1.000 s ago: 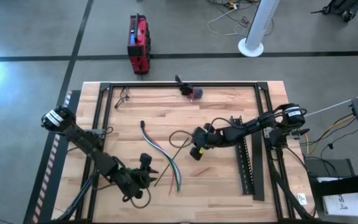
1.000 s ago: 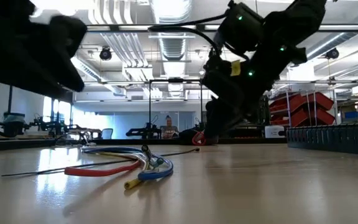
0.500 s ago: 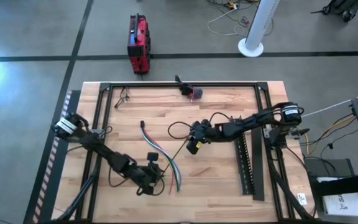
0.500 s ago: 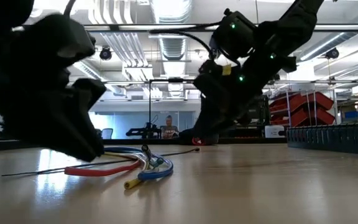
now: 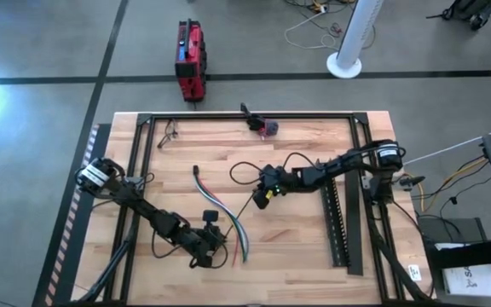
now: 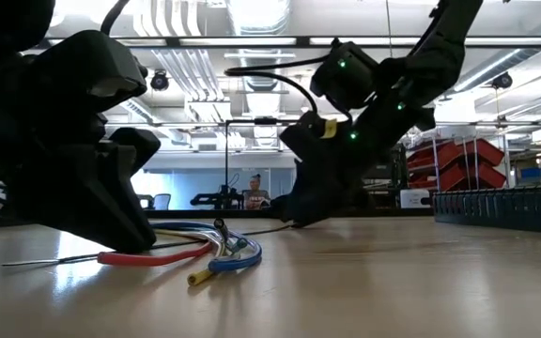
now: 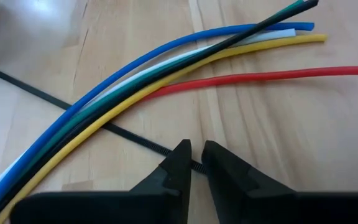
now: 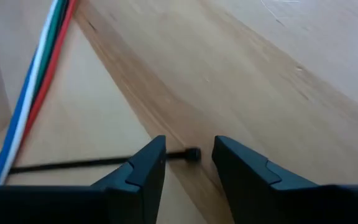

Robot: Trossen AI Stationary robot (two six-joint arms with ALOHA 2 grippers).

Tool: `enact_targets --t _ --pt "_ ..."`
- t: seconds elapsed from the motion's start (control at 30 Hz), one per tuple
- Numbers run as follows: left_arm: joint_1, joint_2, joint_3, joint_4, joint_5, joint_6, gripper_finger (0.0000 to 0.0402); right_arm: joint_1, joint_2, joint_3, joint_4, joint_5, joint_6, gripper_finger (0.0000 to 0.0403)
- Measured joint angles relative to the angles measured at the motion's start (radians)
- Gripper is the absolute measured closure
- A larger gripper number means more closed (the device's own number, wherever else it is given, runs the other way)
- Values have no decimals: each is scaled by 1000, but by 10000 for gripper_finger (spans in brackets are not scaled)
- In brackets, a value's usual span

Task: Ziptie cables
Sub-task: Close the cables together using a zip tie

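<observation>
High view: one wooden desk (image 5: 297, 247) with a black frame, two arms, one bundle of cables, one black zip tie.

Cables (image 5: 220, 211): one loose bundle lying on the desk left of centre, running from mid-desk toward the front edge. The left wrist view counts six strands: one blue (image 7: 135, 62), one white, one green, one black, one yellow (image 7: 166, 78), one red (image 7: 260, 76); they lie together at one end and fan apart at the other, the red farthest out.

Zip tie (image 7: 123, 134): one thin black strip flat on the wood, passing under the bundle. Its small square head (image 8: 192, 154) lies clear of the cables toward the desk's centre.

Left gripper (image 5: 214, 241): low at the desk, near the front edge, just beside the bundle's front end. In the left wrist view its two fingers are pinched nearly together on the zip tie strip, with only a narrow slit between the tips.

Right gripper (image 5: 265, 193): low at mid-desk, to the right of the bundle. In the right wrist view its two fingers stand apart, one on each side of the zip tie head, not touching it.

Also on the desk: one long black toothed rail (image 5: 337, 223) along the right side; one small dark and red item (image 5: 262, 125) at the back edge.

On the floor beyond the back edge: one red case (image 5: 189, 60).
</observation>
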Motion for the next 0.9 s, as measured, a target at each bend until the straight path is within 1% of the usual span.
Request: enact_targets --t 0.13,0.2,0.23,0.37,0.53,0.67,0.9 --pt "0 0 -1 -2 6 1 373 -8 4 1 19 -22 28 250" --pt "0 1 -2 -3 10 4 375 -9 2 1 23 -54 37 242" --pt "0 1 -2 -3 10 5 375 -10 1 1 22 -72 48 240" --pt "1 1 -2 -5 10 10 376 2 0 1 24 -87 69 237" --pt "2 2 -3 -6 6 9 377 12 -1 1 34 -129 74 249" --pt "2 2 -3 -5 4 9 377 27 -10 12 23 -188 77 261" --pt "2 2 -4 -1 2 10 379 48 -39 43 30 -236 70 275"
